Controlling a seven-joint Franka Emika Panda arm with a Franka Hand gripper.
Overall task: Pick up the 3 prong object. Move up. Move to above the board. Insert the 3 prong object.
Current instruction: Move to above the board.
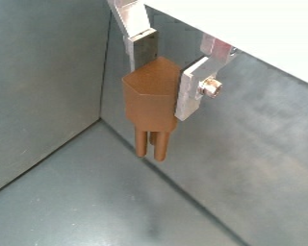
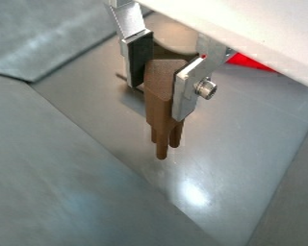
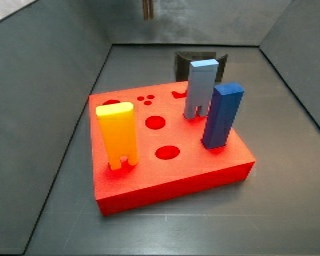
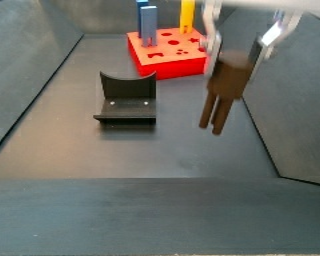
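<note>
My gripper [image 1: 165,75] is shut on the 3 prong object [image 1: 149,96], a slim brown block with thin prongs pointing down. The silver fingers clamp its upper part in both wrist views [image 2: 161,94]. In a side view the gripper [image 4: 243,42] holds the object [image 4: 226,92] in the air above the grey floor, to the near right of the board [image 4: 190,64]. The board is a flat red square block with round holes [image 3: 190,168]. A corner of it shows red in a wrist view [image 2: 246,62].
A yellow two-legged block [image 3: 116,135], a blue block [image 3: 223,115] and a grey-blue block [image 3: 200,88] [image 3: 199,62] stand in the board. The dark fixture [image 4: 123,100] stands on the floor beside the board. Grey walls surround the floor.
</note>
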